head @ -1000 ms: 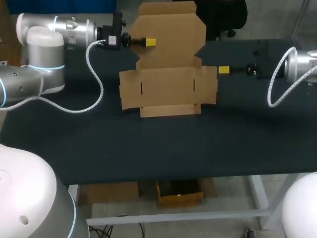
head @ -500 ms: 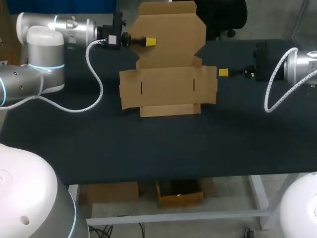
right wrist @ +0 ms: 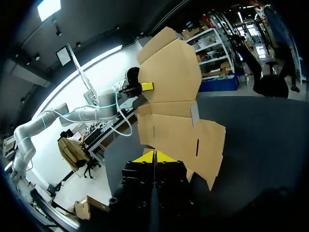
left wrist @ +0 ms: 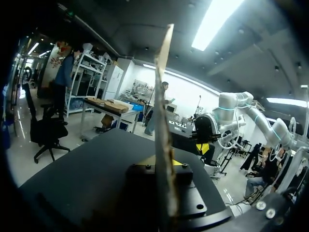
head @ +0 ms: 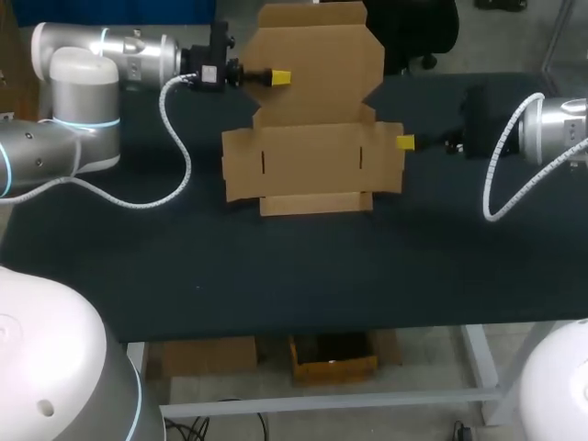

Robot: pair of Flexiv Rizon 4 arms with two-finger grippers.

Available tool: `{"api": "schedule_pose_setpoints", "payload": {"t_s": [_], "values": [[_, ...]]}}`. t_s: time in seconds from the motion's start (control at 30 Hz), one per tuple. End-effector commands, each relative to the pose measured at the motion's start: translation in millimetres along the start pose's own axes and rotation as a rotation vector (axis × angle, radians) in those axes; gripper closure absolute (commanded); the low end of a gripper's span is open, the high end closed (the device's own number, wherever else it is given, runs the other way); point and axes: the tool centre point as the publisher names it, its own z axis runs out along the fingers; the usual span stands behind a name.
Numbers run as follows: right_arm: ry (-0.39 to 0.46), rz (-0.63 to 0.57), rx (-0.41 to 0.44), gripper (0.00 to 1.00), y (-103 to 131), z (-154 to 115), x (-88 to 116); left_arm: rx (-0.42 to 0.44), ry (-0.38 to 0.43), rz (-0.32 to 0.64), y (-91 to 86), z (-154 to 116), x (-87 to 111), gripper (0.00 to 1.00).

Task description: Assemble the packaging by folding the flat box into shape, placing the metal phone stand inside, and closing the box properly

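Facing the right side flap [head: 390,158] of the flat box [head: 312,163], right gripper [head: 405,142] with fingers pressed together, tips at the flap's edge | box toward the worktop [head: 276,276] far edge, centred, long axis left-right, dead ahead of those fingers | farther back, left gripper [head: 279,77] pinching the lid panel [head: 322,64] at its left edge

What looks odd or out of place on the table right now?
The cardboard box is only half flat: its rear panel stands tilted up, pinched at one edge by the left claw. No metal phone stand shows anywhere.
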Motion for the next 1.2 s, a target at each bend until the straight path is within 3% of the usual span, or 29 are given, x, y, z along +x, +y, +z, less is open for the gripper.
{"api": "schedule_pose_setpoints", "payload": {"t_s": [0.03, 0.33, 1.2], "values": [[-0.028, -0.014, -0.028, 1.0, -18, 2, 8, -0.001, -0.013, 0.014, -1.8, 3, 3.9, 1.0], [-0.043, -0.079, -0.061, 1.0, -35, 11, 18, -0.007, -0.069, 0.052, -0.6, 0, 7.5, 1.0], [-0.101, -0.17, -0.058, 1.0, -71, 73, 12, 0.018, -0.03, 0.128, 6.9, -1, 23.9, 1.0]]}}
